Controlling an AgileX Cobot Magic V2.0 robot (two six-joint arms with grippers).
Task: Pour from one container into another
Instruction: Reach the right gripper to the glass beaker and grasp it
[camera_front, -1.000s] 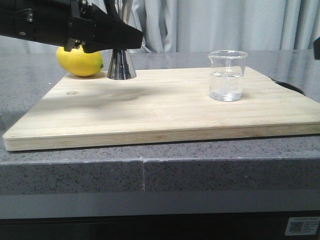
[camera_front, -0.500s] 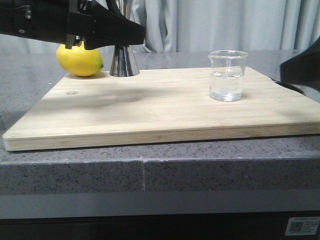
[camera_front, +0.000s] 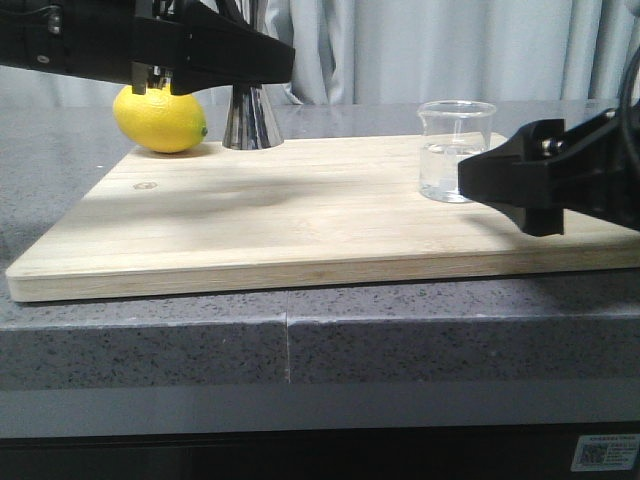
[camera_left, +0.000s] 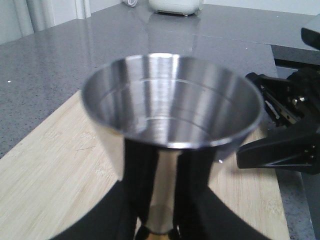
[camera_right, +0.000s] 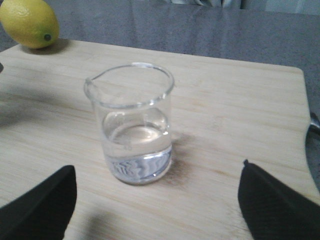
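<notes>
Right wrist view: your right gripper (camera_right: 155, 210) is spread wide and empty, one dark fingertip (camera_right: 37, 202) on each flank of the frame, with the beaker (camera_right: 131, 122) standing ahead of and between them, touched by neither. Beaker: clear glass, upright, long axis vertical, resting on the cutting board (camera_front: 300, 215); its pouring lip points off to one side toward the lemon (camera_right: 29, 22), and clear liquid fills roughly the lower half. Left wrist view: your left gripper (camera_left: 155, 220) is clamped on the narrow waist of the jigger (camera_left: 172, 107), held upright with its open cup facing up and its long axis vertical; the cup looks dry. Front view: the jigger base (camera_front: 251, 118) appears lifted just clear of the board, beside the lemon and well apart from the beaker. Hazards, as a judgement: if the fingers close off-centre, one pad may nudge the glass first and skate or tip it, spilling liquid. Smooth glass may slip if gripped too lightly. The lip roughly faces the jigger, so a tilt that way pours over the lip but risks missing the narrow cup.
</notes>
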